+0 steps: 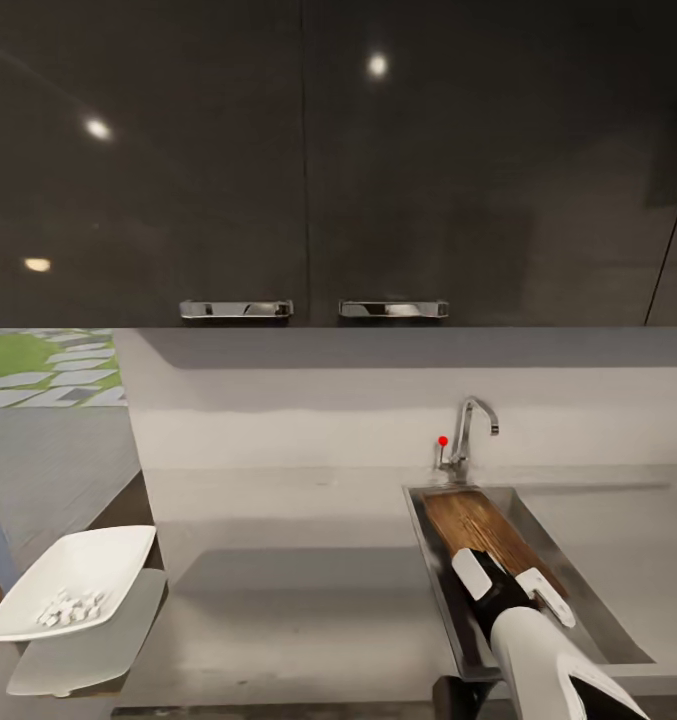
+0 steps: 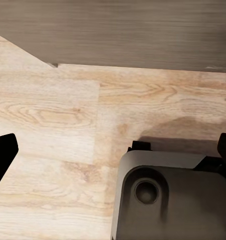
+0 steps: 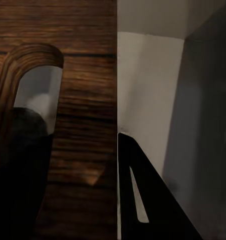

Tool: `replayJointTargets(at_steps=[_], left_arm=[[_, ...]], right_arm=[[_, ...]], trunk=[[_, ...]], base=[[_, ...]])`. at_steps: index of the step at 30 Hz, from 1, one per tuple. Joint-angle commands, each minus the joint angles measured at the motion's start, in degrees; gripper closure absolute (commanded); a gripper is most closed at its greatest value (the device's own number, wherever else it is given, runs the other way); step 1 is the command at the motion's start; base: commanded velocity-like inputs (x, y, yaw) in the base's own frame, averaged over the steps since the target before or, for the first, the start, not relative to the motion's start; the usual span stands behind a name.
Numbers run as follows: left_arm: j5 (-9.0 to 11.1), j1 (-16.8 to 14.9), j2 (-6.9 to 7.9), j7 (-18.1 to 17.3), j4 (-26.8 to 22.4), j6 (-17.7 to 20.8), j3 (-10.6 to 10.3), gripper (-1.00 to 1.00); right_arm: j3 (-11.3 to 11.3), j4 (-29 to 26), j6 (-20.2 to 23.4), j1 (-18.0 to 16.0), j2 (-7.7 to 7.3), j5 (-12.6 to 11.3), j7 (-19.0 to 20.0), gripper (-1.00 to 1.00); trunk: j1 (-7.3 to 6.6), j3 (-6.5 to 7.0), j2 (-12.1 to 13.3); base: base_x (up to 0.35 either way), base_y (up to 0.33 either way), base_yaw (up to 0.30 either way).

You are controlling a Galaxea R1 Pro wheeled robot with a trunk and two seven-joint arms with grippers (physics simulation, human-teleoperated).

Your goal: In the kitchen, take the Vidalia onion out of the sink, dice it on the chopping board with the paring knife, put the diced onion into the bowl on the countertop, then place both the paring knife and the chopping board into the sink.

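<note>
While gripping the chopping board (image 1: pixel 483 535), right hand (image 1: pixel 513 588) hangs inside the sink (image 1: pixel 588 600).

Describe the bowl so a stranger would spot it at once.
Start at the sink with its chrome tap, then follow the grey countertop to its far left end. The bowl sits there: white, squarish, shallow, holding small white diced onion.
</note>
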Motion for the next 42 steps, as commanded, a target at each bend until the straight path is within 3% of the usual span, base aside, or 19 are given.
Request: replayJointTargets(at_steps=[1, 4, 7, 11, 23, 42], left_arm=[[0.49, -0.10, -0.02, 0.03, 0.22, -0.37, -0.47, -1.00], [0.49, -0.10, -0.03, 0.01, 0.22, -0.37, -0.46, -1.00], [0.49, -0.10, -0.05, 0.01, 0.22, -0.37, -0.48, -1.00], [0.49, -0.10, -0.04, 0.00, 0.22, -0.37, -0.47, -1.00], [0.49, -0.10, -0.05, 0.00, 0.22, -0.37, -0.50, -1.00], [0.49, -0.10, -0.05, 0.00, 0.22, -0.37, -0.52, -1.00]], right_arm=[[-0.58, 0.60, -1.01, -0.07, -0.03, 0.06, 0.07, 1.00], [-1.59, 1.12, -1.63, -0.07, -0.51, 0.05, 0.10, 1.00], [-2.55, 1.32, -1.72, -0.06, -2.70, -0.05, 0.12, 1.00], [-2.81, 1.34, -1.72, -0.06, -3.13, 0.02, 0.12, 1.00], [-2.73, 4.01, -1.88, -0.06, -2.79, 0.05, 0.25, 1.00], [-2.57, 4.50, -1.81, -0.06, -2.48, -0.11, 0.30, 1.00]], trunk=[[0.02, -0.09, -0.09], [0.02, -0.09, -0.09], [0.02, -0.09, -0.09], [0.02, -0.09, -0.09], [0.02, -0.15, -0.09], [0.02, -1.84, -0.09]], base=[[0.000, 0.000, 0.000], [0.000, 0.000, 0.000], [0.000, 0.000, 0.000], [0.000, 0.000, 0.000], [0.000, 0.000, 0.000], [0.000, 0.000, 0.000]])
